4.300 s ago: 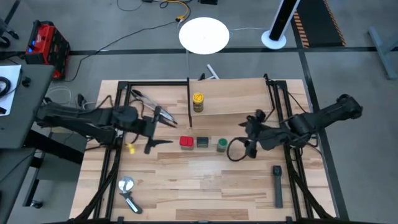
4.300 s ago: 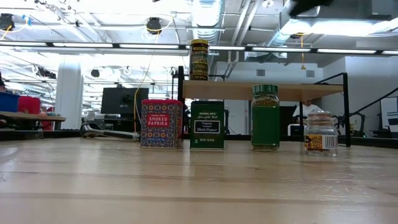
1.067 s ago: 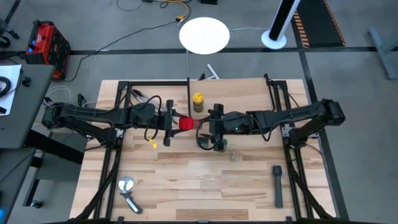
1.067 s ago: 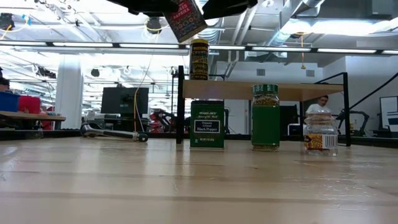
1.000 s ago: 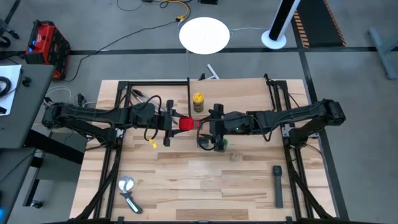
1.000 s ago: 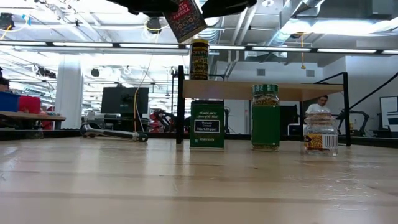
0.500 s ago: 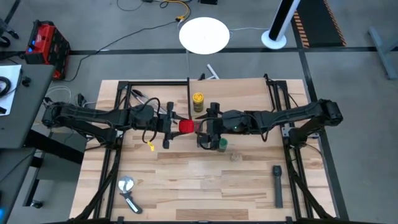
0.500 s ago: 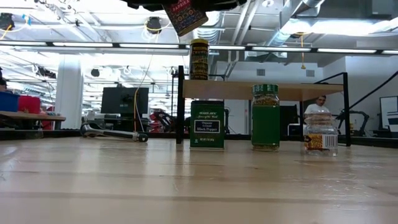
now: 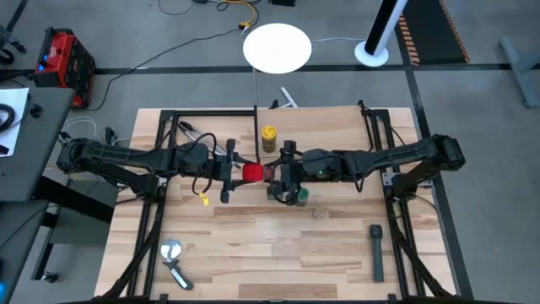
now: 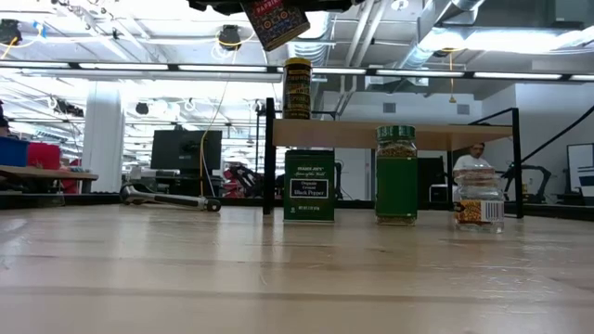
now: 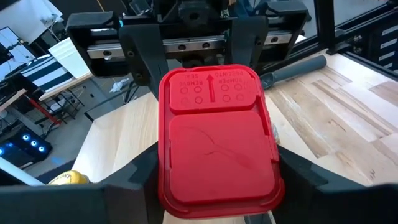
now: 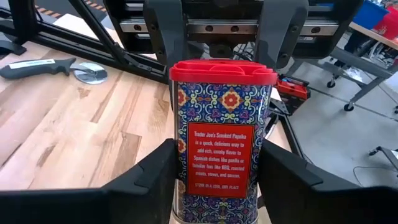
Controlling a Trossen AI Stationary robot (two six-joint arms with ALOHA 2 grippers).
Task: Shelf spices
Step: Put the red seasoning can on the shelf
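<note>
The red square tin hangs high above the table's middle, tilted in the low view. My left gripper comes at it from the left and my right gripper from the right, both shut on it. The yellow jar stands on the shelf at its left end. Below and in front of the shelf, the dark green tin, green-lidded jar and small clear jar stand on the table. My left gripper pinches the tin at its red lid, one finger on each of two opposite sides. It comes slanting down from the table's left. The tin is lifted clear and tilted. My right gripper pinches the tin's patterned body between its two fingers, below the lid, on two opposite sides. It comes roughly level from the table's right, fingers across the tin. The tin's bottom end is out of this view.
Metal tongs lie at the far left of the table. A pizza cutter lies near the front left and a long black tool near the front right. Black frame uprights stand at the shelf's ends.
My right gripper has moved toward the table's left, up to the tin, and its fingers now stand on the tin's sides. The tin, held by my left gripper, has risen a little.
</note>
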